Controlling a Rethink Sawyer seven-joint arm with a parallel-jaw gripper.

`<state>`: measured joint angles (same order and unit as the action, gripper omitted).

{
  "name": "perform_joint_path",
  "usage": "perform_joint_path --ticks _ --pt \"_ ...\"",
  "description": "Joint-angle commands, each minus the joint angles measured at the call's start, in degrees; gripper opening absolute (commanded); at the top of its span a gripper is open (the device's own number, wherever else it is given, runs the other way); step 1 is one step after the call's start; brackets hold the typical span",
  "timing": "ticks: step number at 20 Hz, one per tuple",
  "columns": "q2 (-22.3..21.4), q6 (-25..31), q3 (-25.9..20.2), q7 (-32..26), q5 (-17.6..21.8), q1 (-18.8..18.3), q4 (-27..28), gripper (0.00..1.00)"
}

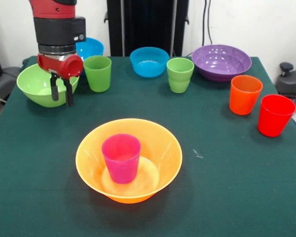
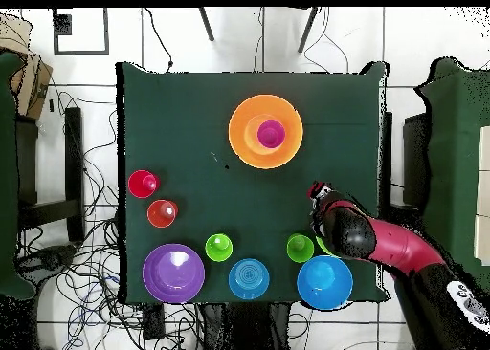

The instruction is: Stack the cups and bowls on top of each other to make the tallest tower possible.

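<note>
The big orange bowl (image 1: 89,153) stands at the table's middle with the pink cup (image 1: 121,158) upright inside it; both also show in the overhead view, bowl (image 2: 241,131) and cup (image 2: 271,133). My gripper (image 1: 61,94) is open, its fingers hanging over the cloth in front of the lime green bowl (image 1: 37,84), nothing between them. In the overhead view the gripper (image 2: 315,190) and arm cover most of that bowl. Two green cups (image 1: 97,73) (image 1: 180,74), an orange cup (image 1: 245,94) and a red cup (image 1: 275,114) stand upright on the cloth.
A blue bowl (image 1: 91,48) sits behind my gripper, a second blue bowl (image 1: 149,61) at the back middle and the wide purple bowl (image 1: 222,61) at the back right. The green cloth runs to the table's edges; cables and chairs lie beyond.
</note>
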<state>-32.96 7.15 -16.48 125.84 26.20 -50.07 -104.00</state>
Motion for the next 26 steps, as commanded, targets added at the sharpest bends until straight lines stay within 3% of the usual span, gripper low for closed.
perform_joint_path --ticks 1,6,12,26 --pt "0.98 3.28 -3.99 -5.53 4.60 0.17 4.66 1.00" --pt "-0.51 3.17 -3.93 -5.37 4.66 -0.43 2.84 1.00" --pt "2.67 1.30 -3.74 -5.34 6.01 -0.46 4.84 1.00" --pt "0.12 2.95 -4.45 -5.31 6.34 -1.29 2.85 1.00"
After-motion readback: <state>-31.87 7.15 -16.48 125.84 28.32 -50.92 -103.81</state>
